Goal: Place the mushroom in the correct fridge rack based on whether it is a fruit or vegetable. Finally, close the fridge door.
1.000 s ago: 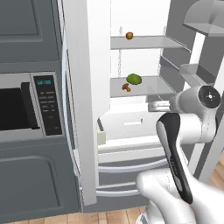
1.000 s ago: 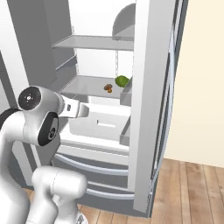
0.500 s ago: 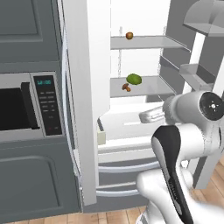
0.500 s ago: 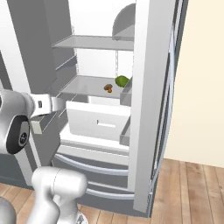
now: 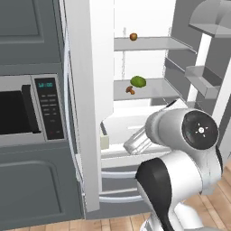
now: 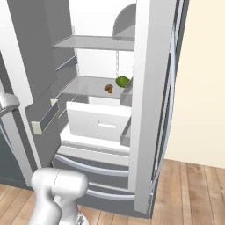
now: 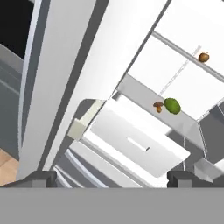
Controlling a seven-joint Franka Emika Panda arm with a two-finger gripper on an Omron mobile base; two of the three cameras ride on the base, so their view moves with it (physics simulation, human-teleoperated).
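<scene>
Grey steel frames the open fridge, whose white interior faces the robot with both doors swung wide. The mushroom (image 5: 130,90) — small, brown-capped — sits on the lower of the two shelves (image 5: 149,89), just beside a green rounded vegetable (image 5: 138,81), the two nearly touching; the hand view shows the same pair, mushroom (image 7: 158,106) next to the green one (image 7: 172,105). On the upper shelf (image 5: 149,43) rests a small round brown item (image 5: 133,36), well apart from them. Below the lower shelf a white drawer (image 6: 98,121) stands pulled part-way out, a slot handle in its front. The fridge door (image 6: 151,101) stands open at the right of the right base view, seen nearly edge-on, its inner bins (image 5: 200,80) showing at the right of the left base view. A microwave (image 5: 27,110) with a lit display is set in the grey cabinetry to the left of the fridge. The gripper (image 7: 112,177) hangs in front of the fridge, away from the shelves and touching nothing; its fingertips (image 7: 41,177) are spread wide with nothing between them, pointed toward the drawer and the lower shelf. In the left base view the white arm's elbow bulks in the foreground, hiding part of the drawer.
</scene>
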